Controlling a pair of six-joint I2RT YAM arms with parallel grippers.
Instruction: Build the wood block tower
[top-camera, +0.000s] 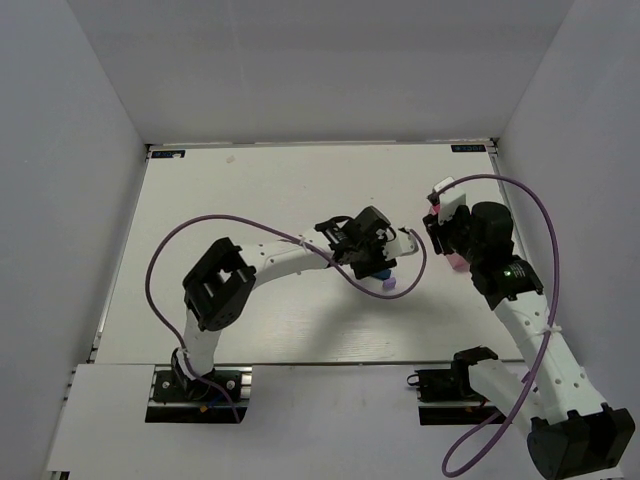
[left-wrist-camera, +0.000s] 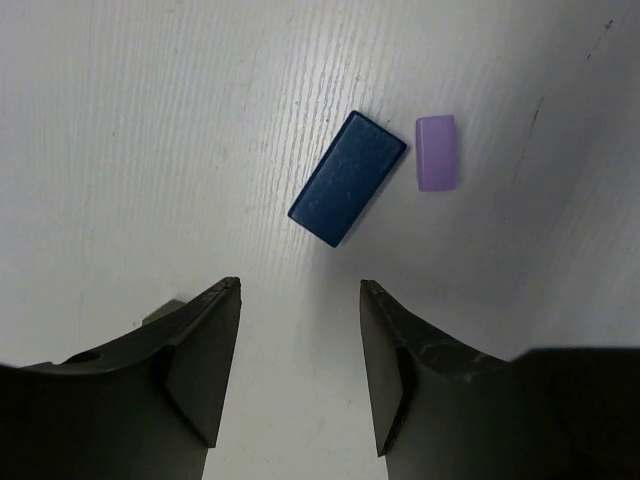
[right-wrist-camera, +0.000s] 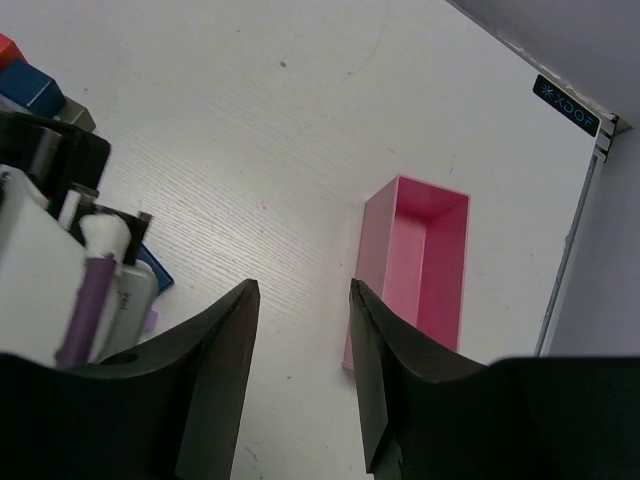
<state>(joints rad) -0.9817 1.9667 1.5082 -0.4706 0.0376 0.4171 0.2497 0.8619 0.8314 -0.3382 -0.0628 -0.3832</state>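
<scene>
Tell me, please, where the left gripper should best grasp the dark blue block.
Probably grip the dark blue block across its long sides, mid-length, from above: it lies flat, diagonal to the left gripper, so turn the wrist. The purple block sits near one short end.

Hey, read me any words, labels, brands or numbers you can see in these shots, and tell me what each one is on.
"XDOF": small dark label at the table's far right corner, beside a logo mark.
A matching label at the far left corner: too small to read.
No text on the blue block, purple block or pink tray.
</scene>
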